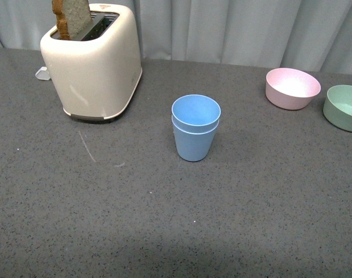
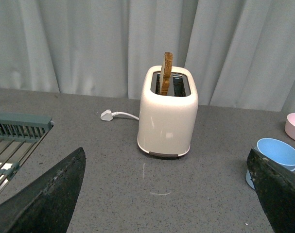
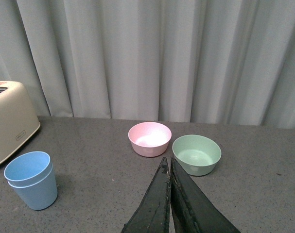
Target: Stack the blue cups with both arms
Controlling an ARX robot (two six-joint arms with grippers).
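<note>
Cream toaster (image 1: pixel 97 63) holding bread slice (image 1: pixel 71 17), pink bowl (image 1: pixel 292 88), green bowl (image 1: pixel 344 108)

Inner blue cup (image 1: pixel 196 113) mostly hidden – rim only, toaster logo (image 3: pixel 18 137) unreadable

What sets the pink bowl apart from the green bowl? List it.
Colour: the pink bowl is pale pink, the green bowl pale green.
Place: in the front view the pink bowl sits nearer the stacked blue cups; the green bowl is at the right edge, partly cut off.
Shape: the pink bowl's sides taper much like the green bowl's.
Shared: both are upright, empty and on the grey table, close together but apart.
</note>
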